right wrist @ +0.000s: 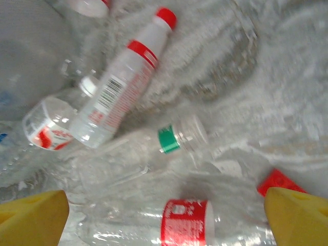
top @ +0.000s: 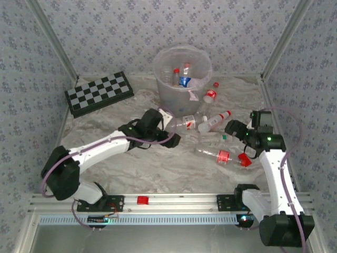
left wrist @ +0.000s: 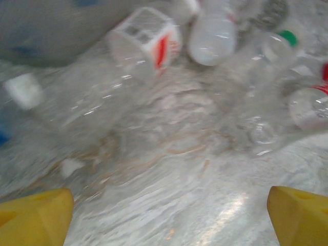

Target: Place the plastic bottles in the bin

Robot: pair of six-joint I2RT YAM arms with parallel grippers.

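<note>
Both arms stood at the reaching step, with nothing yet picked. The left fingers (top: 172, 138) were spread wide and empty, bare table (left wrist: 169, 205) between them. Just ahead of them lay a labelled bottle (left wrist: 146, 43), and beyond it the bin (top: 171, 100) with a few bottles (top: 184, 79) already inside. The right fingers (top: 235, 128) were likewise wide apart, gripping nothing. A red-banded bottle (right wrist: 184, 224) lay on its side in line between their tips, a green-capped bottle (right wrist: 171, 139) just past it and a red-capped bottle (right wrist: 128, 77) farther ahead. Next, I judged, either arm had to lower astride one bottle's body, crosswise, and close without nudging its neighbours.
</note>
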